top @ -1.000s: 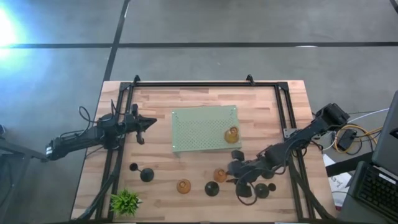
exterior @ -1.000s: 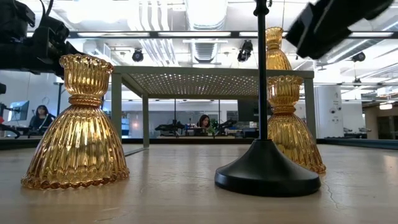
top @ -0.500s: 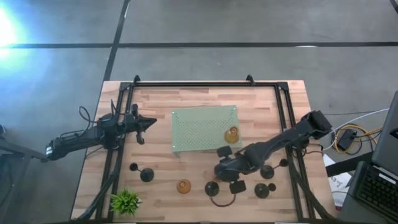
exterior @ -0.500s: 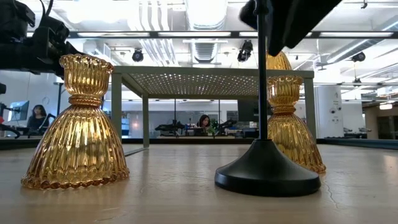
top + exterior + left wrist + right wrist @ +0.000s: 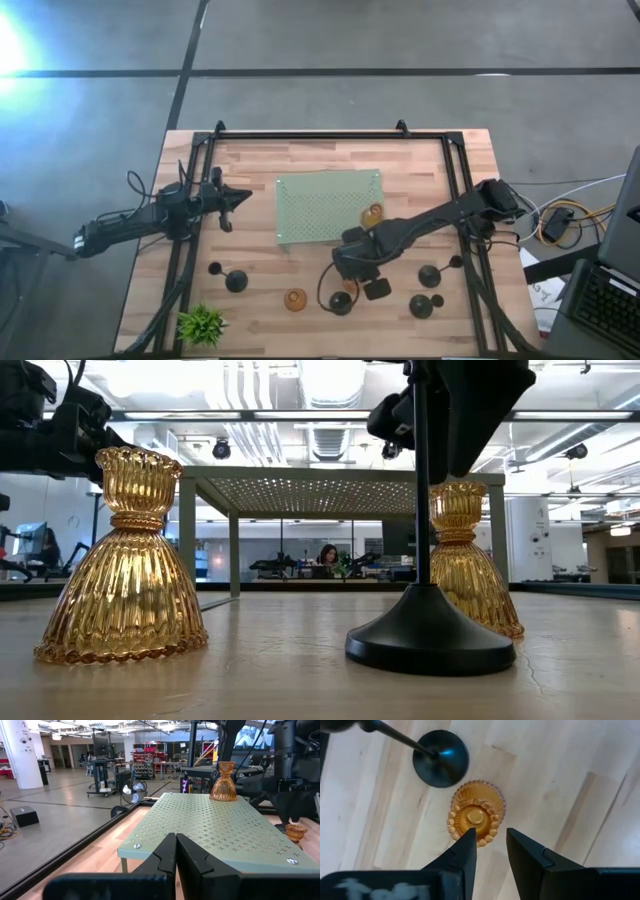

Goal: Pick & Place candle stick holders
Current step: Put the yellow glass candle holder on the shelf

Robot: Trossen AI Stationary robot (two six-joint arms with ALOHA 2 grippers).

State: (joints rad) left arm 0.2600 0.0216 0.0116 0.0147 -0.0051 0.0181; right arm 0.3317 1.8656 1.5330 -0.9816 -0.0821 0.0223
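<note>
Amber holder [image 5: 476,813] sits beneath the right claw [image 5: 489,845], fingers parted.

We have two slim dark arms, the left arm [image 5: 150,217] trailing thin black cables; the right gripper [image 5: 490,845] ends in blunt, matte black fingers [image 5: 527,855].

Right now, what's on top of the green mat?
One amber holder stands upright on the mat, near its right edge; the left wrist view shows it too. The rest of the top shows bare. The right arm covers the near right corner, so nothing there can be confirmed.
</note>
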